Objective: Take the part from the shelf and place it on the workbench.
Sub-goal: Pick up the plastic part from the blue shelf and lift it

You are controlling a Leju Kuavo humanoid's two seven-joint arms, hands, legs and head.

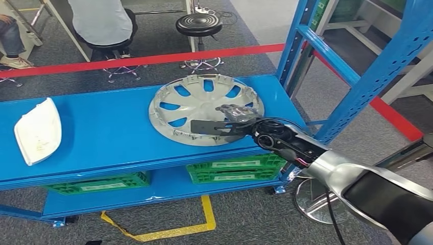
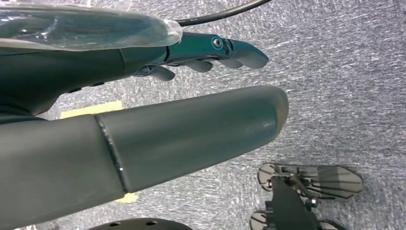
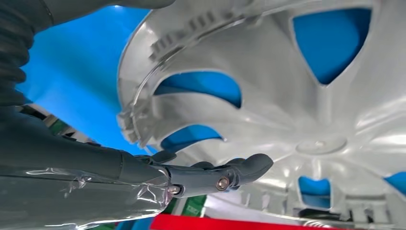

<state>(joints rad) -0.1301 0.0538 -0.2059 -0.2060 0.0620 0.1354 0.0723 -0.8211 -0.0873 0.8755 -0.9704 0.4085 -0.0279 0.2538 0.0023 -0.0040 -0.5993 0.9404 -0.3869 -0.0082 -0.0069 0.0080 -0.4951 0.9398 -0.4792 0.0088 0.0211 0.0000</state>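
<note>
A silver wheel cover (image 1: pixel 204 104) lies flat on the blue shelf (image 1: pixel 112 132), near its right end. My right hand (image 1: pixel 232 120) reaches over the cover's near right rim, fingers spread above it and the dark wrist camera mount over the near rim. In the right wrist view the wheel cover (image 3: pixel 287 96) is very close, and the right hand (image 3: pixel 201 175) has its fingers straight beside the rim, not closed on it. My left hand (image 2: pixel 191 124) hangs over grey floor, fingers straight, holding nothing.
A white curved part (image 1: pixel 38 130) lies at the shelf's left end. Green crates (image 1: pixel 235 168) sit on the lower level. Blue uprights (image 1: pixel 378 71) stand behind my arm. Behind a red tape strung above the floor, a person sits beside a black stool (image 1: pixel 198 23).
</note>
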